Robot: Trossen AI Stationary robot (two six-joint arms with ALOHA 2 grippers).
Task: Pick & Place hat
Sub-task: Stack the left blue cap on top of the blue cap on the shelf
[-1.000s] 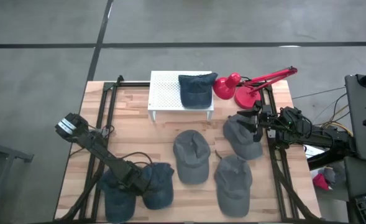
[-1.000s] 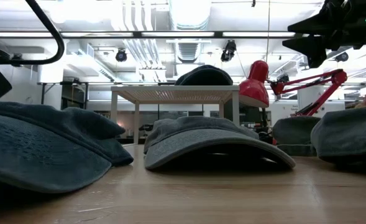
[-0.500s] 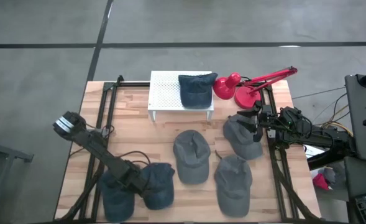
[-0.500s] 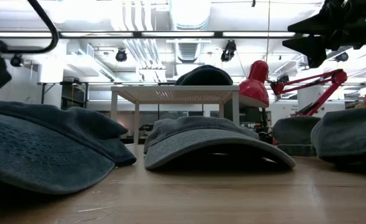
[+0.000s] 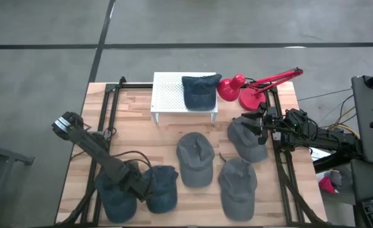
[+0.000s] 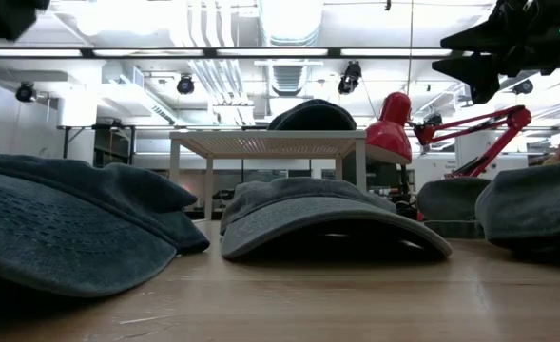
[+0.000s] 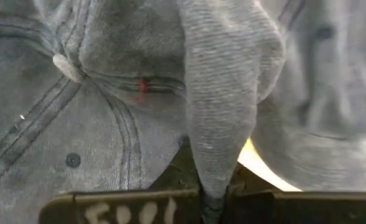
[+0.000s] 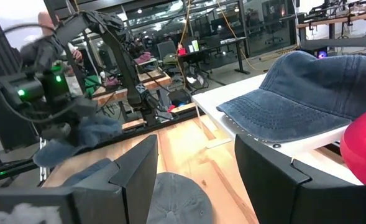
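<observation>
Currently at the lift step, far left of the tabletop (image 5: 135, 120): left pincer (image 5: 137, 187) is rising with one of the two dark blue hats at the near-left corner, jaws pinched tight on a fold of fabric. Wrist view shows a ridge of grey-blue cloth (image 7: 223, 112) running straight into the closed jaws, so it's holding hat material; I read it as the edge of the dark blue hat (image 5: 161, 188) just left of the pincer, though which of the two hats the fold belongs to isn't certain from above. The other dark blue hat (image 5: 115, 201) sits close by on the right. Moving right: three grey hats lie loose on the wood, one mid-table (image 5: 194, 158), one near the front (image 5: 238, 182), one further back (image 5: 246, 138) right under the right arm. The white perforated stand (image 5: 168, 93) at the back already carries a blue hat (image 5: 199, 90), with the red desk lamp (image 5: 246, 88) beside it. Right pincer (image 5: 260, 121) hovers over the right side, jaws wide, holding nothing, waiting. Judgement: pick is made, lift under way. Next move calls for finishing the straight-up lift, checking the neighbouring hat doesn't drag along, since they're close, then a carry toward the stand, presumably the drop spot. Risk: thin pinch on cloth could slip.
</observation>
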